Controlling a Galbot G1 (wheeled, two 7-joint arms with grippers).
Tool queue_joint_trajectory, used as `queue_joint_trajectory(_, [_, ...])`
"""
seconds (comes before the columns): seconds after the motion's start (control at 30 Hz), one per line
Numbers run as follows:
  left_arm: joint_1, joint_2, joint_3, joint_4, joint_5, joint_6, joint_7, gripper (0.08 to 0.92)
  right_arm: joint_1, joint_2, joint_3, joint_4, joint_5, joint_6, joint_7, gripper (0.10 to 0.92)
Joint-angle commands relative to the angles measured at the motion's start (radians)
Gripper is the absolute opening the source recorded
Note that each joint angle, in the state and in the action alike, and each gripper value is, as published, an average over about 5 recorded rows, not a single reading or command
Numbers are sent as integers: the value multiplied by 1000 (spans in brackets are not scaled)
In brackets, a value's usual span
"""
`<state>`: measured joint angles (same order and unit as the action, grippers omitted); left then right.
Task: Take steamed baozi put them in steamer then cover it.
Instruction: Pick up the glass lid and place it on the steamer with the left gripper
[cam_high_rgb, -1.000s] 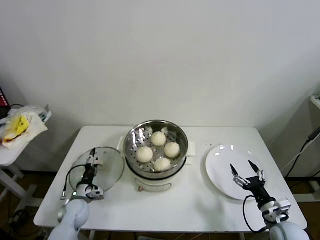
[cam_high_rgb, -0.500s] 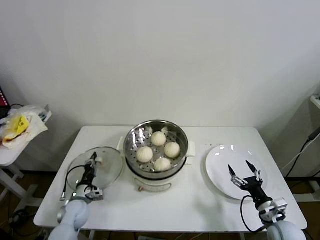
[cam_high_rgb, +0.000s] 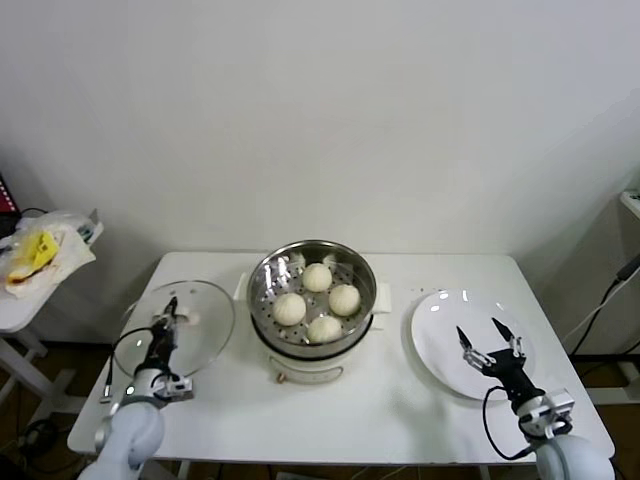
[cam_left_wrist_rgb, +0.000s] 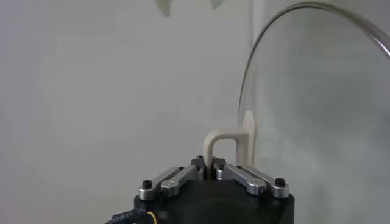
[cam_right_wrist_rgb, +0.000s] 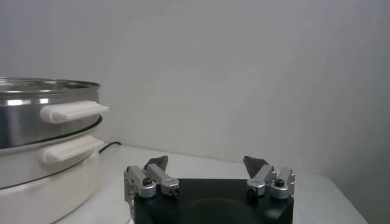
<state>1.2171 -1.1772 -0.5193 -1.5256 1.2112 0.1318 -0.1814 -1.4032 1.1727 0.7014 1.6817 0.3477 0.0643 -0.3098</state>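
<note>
Since the earlier frames, we have closed the left gripper (cam_high_rgb: 168, 312) on the white handle (cam_left_wrist_rgb: 228, 146) of the glass lid (cam_high_rgb: 180, 325). The lid has shifted away from the steamer (cam_high_rgb: 312, 300), toward the worktop's (cam_high_rgb: 380, 405) left edge. The right gripper (cam_high_rgb: 490, 345) has drawn back slightly over the plate (cam_high_rgb: 440, 330).

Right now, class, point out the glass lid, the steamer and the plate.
glass lid (cam_high_rgb: 205, 315), head view, on its clear glass.
steamer (cam_high_rgb: 262, 275), head view, on its shiny steel rim.
plate (cam_high_rgb: 440, 325), head view, on its bare white surface.
</note>
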Motion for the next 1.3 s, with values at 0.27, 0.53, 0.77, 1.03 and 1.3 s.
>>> queue_joint_trajectory(0.27, [305,116,-77,-599,-51,263,56,149,15,0,1,-28,4,14,-5,823])
queue_joint_trajectory(0.53, [267,272,-3,-698,-90,363,88,149,31,0,-7,-41,2,15,-1,823])
queue_joint_trajectory(0.77, [39,329,263,-677,-102,495,199,149,54,2,-24,-58,-10,14,2,823])
queue_joint_trajectory(1.03, [-315,138,573,-553,39,625,414,149,91,15,-37,-81,-28,11,8,823])
queue_joint_trajectory(1.3, [-428,-107,716,-388,154,654,459,149,98,20,-18,-107,-41,19,1,823])
